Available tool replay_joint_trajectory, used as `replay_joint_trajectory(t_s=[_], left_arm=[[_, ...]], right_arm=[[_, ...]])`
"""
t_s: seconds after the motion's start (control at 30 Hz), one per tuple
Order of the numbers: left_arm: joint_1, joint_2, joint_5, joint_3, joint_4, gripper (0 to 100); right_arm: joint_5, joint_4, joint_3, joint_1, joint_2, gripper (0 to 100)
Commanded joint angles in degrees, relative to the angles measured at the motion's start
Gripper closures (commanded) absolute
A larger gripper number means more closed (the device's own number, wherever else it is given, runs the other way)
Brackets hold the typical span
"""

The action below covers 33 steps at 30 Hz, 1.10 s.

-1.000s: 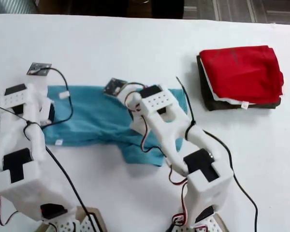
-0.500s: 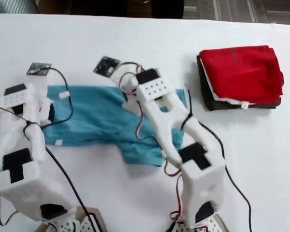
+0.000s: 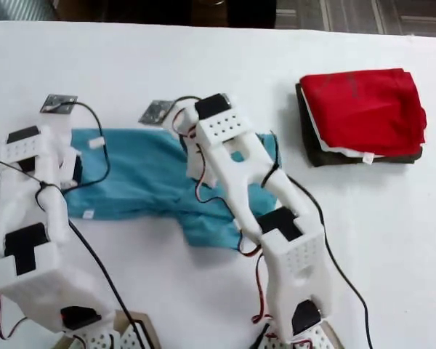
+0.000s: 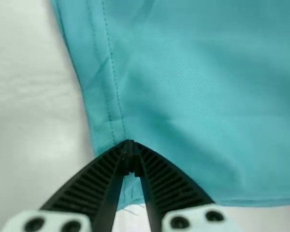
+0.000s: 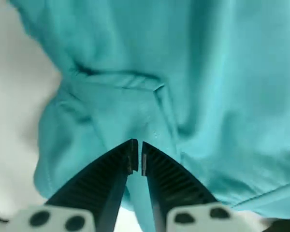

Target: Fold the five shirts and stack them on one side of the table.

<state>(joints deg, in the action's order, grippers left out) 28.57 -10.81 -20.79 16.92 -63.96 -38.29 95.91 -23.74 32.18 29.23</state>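
Leftmost, left gripper (image 4: 130, 154) clamped together on left hem of teal shirt (image 3: 138, 174). Shirt lies spread across middle of white table (image 3: 203, 65). Right gripper (image 5: 135, 157) slightly open at bunched fold in shirt's right part. Far right, folded stack (image 3: 362, 149), red shirt (image 3: 362, 109) on top, apart from teal shirt.

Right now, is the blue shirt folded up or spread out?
Partly folded: the blue shirt lies in a long strip, one flap sticking out.
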Motion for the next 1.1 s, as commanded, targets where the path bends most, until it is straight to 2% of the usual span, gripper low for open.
replay_joint_trajectory(t_s=[0.0,0.13,0.3,0.4,0.53,0.9,1.07], left_arm=[[-0.26,2.99,-0.35,-0.66,0.7,97],[-0.26,2.99,-0.35,-0.66,0.7,97],[-0.26,2.99,-0.35,-0.75,0.7,97],[-0.26,2.99,-0.35,-0.75,0.7,97],[-0.26,2.99,-0.35,-0.75,0.7,97],[-0.26,2.99,-0.35,-0.75,0.7,97],[-0.26,2.99,-0.18,-1.19,0.7,97]], right_arm=[[0.0,1.89,1.85,2.77,-9.89,97.6],[0.35,0.75,16.97,6.37,-23.25,97.5],[4.4,-9.8,44.13,7.16,-40.13,97.1],[6.42,-12.88,55.3,7.08,-47.25,90.9],[8.62,-15.34,62.68,7.34,-52.79,83.7],[8.7,-24.31,75.6,7.52,-53.14,83.7],[8.97,-32.4,79.56,7.16,-53.05,83.7]])
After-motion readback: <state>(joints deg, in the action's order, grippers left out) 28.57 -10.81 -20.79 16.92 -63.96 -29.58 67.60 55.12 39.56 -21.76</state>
